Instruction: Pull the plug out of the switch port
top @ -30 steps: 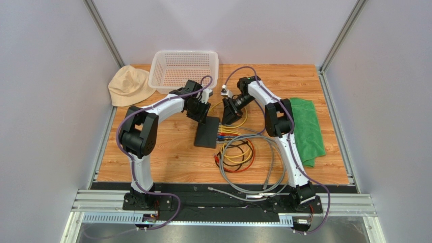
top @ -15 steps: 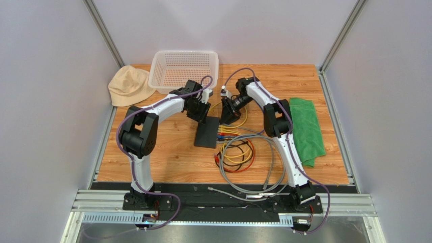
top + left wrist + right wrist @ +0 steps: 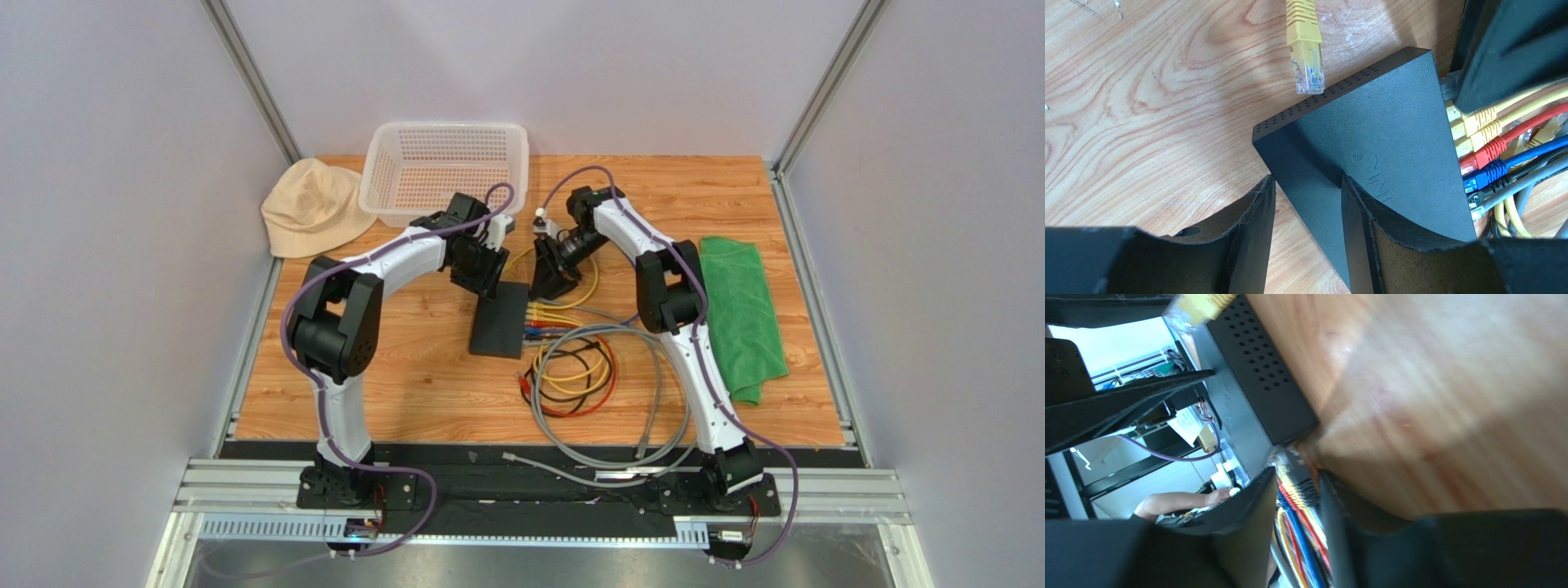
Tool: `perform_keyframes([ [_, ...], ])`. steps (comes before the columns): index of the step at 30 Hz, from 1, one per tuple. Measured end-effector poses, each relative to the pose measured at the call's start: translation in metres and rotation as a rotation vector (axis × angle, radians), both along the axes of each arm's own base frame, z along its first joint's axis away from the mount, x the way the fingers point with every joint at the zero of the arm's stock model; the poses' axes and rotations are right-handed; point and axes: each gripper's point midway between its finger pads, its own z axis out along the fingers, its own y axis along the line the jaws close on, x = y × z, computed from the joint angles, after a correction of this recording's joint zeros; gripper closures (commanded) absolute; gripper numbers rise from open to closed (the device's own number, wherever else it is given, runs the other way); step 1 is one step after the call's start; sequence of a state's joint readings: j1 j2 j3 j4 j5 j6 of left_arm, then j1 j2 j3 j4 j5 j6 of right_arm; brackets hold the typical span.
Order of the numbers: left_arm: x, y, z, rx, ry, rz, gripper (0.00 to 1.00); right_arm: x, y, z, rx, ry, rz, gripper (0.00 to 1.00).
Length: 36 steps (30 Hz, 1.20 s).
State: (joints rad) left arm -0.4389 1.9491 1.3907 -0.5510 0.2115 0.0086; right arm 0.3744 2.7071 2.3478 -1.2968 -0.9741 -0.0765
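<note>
- The left gripper clamps one corner of the switch, which lies flat on the table.
- A loose yellow plug rests beside the switch.
- The seated plugs sit in their ports, none drawn out yet.
- The right gripper straddles them. Whether it actually pinches one, I cannot tell, so the pull remains.

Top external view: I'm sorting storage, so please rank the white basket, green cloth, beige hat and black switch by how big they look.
Largest: white basket, then green cloth.
Next: beige hat.
Smallest: black switch.
</note>
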Motion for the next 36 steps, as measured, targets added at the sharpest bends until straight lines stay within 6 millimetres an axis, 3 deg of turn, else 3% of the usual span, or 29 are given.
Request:
perform_keyframes([
  [5,-0.001,0.001,0.0,0.008,0.003,0.0,0.5,-0.001,0.004,0.003,-0.052,-0.042,0.014,0.57],
  [7,-0.001,0.002,0.0,0.009,0.004,0.001,0.5,-0.001,0.004,0.002,-0.072,-0.045,0.009,0.63],
  [14,-0.001,0.003,0.0,0.016,0.003,-0.002,0.5,0.0,0.003,0.001,-0.104,-0.055,0.004,1.0],
  [27,-0.001,0.003,0.0,0.016,0.002,-0.002,0.5,0.0,0.001,0.003,-0.204,-0.174,0.036,1.0],
  [36,0.0,0.0,0.001,0.004,0.0,-0.009,0.5,0.001,-0.008,0.004,-0.097,-0.19,0.067,1.0],
])
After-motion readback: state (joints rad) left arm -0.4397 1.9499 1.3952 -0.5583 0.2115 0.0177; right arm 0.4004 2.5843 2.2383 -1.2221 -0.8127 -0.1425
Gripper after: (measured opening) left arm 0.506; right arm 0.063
